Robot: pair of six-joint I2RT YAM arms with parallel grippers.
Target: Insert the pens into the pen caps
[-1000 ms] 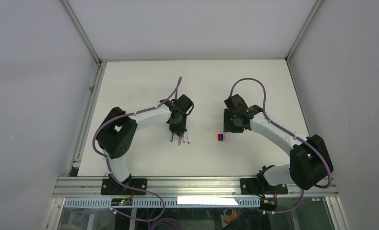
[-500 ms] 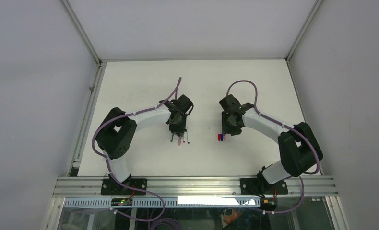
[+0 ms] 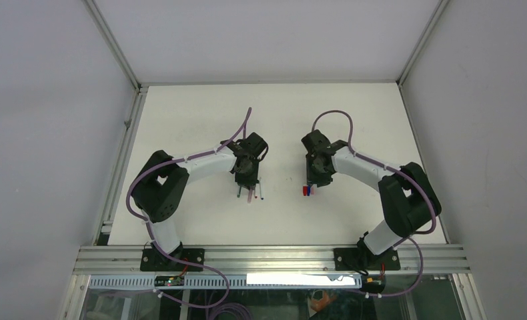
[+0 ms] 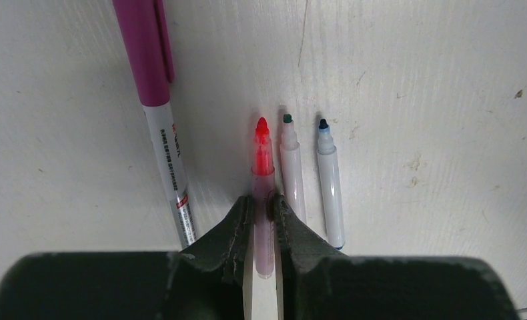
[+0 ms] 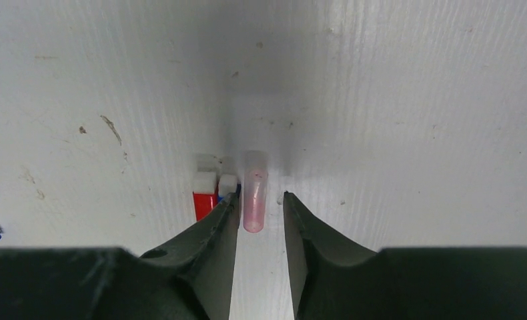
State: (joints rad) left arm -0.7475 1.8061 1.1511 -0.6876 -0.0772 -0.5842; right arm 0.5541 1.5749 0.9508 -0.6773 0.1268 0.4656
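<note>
The left gripper (image 4: 263, 208) was shut tight on the barrel of a pink pen (image 4: 263, 175) with a red tip. The pen lay flat on the white table (image 4: 414, 80), pointing away from the wrist. Just beside it, on the right in the left wrist view, lay a green-tipped pen (image 4: 291, 175) and then a blue-tipped pen (image 4: 331, 193). Both had white barrels, and all 3 pens were uncapped and roughly parallel. Further left lay a thicker marker (image 4: 159, 120) with its magenta cap on, slightly tilted against the others.

The right gripper (image 5: 261, 203) sat low over the table with its jaws partly open, straddling a pale pink cap (image 5: 254, 190) that lay between the fingers. 1 finger was close against the cap and a gap showed at the other, so nothing was clamped. A red cap (image 5: 205, 197) and a blue cap (image 5: 227, 184) sat touching each other just beside that nearer finger, the blue cap partly hidden by it. In the top view the caps lay apart from the pens.
</note>
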